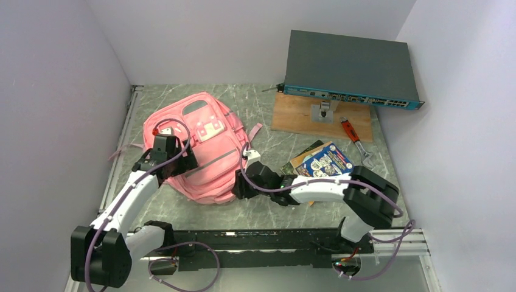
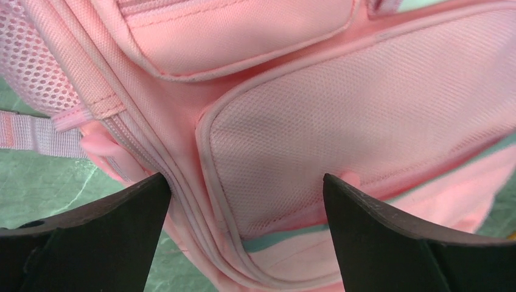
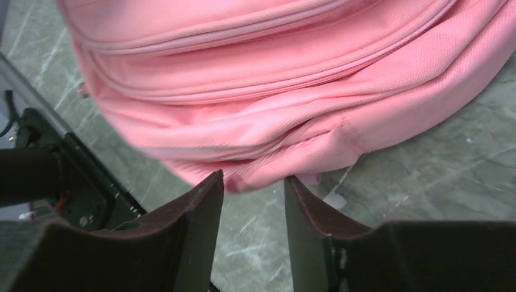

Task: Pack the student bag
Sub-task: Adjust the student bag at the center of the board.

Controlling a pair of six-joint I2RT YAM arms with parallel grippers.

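Observation:
The student bag (image 1: 204, 143), a soft pink backpack, lies flat on the marble table left of centre. My left gripper (image 1: 181, 159) hovers over the bag's left side. In the left wrist view it (image 2: 246, 188) is open wide above the bag's front pocket panel, with nothing between the jaws. My right gripper (image 1: 238, 187) is at the bag's near right edge. In the right wrist view it (image 3: 254, 181) is open a narrow way, and its tips touch a fold of the pink fabric (image 3: 268, 164) without closing on it.
A colourful book (image 1: 327, 160) lies on other flat items right of the bag, beside my right arm. A red-handled wrench (image 1: 353, 136), a wooden board (image 1: 298, 114) and a dark network switch (image 1: 350, 67) are at the back right. A black rail (image 1: 261, 238) runs along the near edge.

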